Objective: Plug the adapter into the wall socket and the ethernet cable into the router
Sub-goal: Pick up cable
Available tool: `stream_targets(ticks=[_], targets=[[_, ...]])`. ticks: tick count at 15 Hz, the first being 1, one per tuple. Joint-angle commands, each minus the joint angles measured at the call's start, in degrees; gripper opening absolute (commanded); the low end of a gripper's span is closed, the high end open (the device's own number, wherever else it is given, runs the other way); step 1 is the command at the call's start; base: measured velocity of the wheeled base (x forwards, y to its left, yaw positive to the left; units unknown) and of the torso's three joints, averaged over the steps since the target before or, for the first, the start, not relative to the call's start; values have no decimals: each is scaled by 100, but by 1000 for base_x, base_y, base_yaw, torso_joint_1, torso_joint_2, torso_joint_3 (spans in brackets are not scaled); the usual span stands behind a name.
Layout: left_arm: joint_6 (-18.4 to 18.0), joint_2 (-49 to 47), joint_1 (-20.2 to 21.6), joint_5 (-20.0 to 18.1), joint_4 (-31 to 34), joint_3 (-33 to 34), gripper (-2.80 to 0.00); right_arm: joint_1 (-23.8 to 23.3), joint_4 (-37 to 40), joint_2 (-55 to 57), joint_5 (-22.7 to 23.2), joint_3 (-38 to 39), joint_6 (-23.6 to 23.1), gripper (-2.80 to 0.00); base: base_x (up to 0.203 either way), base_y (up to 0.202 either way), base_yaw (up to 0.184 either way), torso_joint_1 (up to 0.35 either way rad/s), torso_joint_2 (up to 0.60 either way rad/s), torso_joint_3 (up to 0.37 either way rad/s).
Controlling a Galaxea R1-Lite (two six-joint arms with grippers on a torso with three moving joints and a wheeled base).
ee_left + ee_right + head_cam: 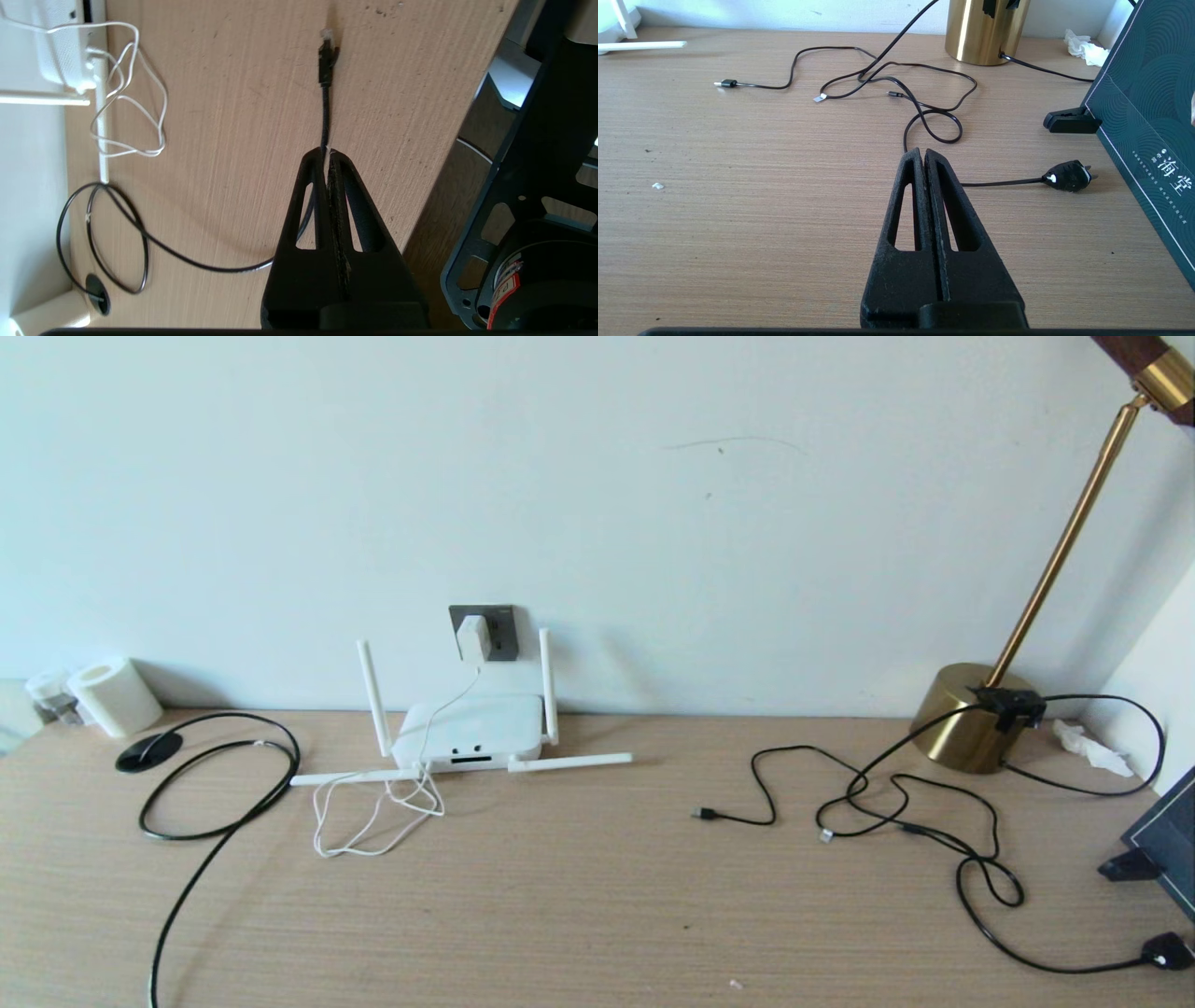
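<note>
The white adapter sits plugged into the dark grey wall socket, and its thin white cord loops down onto the table. Below it lies the router with four antennas, its ports facing me. The black ethernet cable coils at the left and runs off the near edge. In the left wrist view my left gripper is shut and empty above this ethernet cable, and the plug end lies ahead on the table. My right gripper hangs shut and empty over the right side. Neither gripper shows in the head view.
Thin black cords tangle at the right beside a brass lamp base, ending in a black plug. A dark box leans at the far right. A paper roll and a black grommet sit at the far left.
</note>
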State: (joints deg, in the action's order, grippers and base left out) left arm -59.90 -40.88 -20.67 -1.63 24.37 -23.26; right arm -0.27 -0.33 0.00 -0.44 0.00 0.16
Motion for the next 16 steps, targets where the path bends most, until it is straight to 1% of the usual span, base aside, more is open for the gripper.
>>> stream_targets(ticks=[1, 3, 5, 7, 13, 16], targets=[[-40, -185, -107, -2, 0, 30, -280, 0, -2, 0, 0, 0, 2, -280, 0, 0, 0, 0, 0, 0], [-55, -262, -233, 38, 66, -56, -280, 0, -2, 0, 0, 0, 2, -280, 0, 0, 0, 0, 0, 0], [-270, -271, -262, 40, 75, -57, -280, 0, -2, 0, 0, 0, 2, -280, 0, 0, 0, 0, 0, 0], [-384, -310, -271, 40, 72, -143, -280, 0, -2, 0, 0, 0, 2, -280, 0, 0, 0, 0, 0, 0], [-444, -295, -341, 35, 107, -194, -280, 0, -2, 8, 0, 0, 2, -280, 0, 0, 0, 0, 0, 0], [-446, -593, -349, 40, 311, -403, -280, 0, -2, 0, 0, 0, 2, -280, 0, 0, 0, 0, 0, 0]])
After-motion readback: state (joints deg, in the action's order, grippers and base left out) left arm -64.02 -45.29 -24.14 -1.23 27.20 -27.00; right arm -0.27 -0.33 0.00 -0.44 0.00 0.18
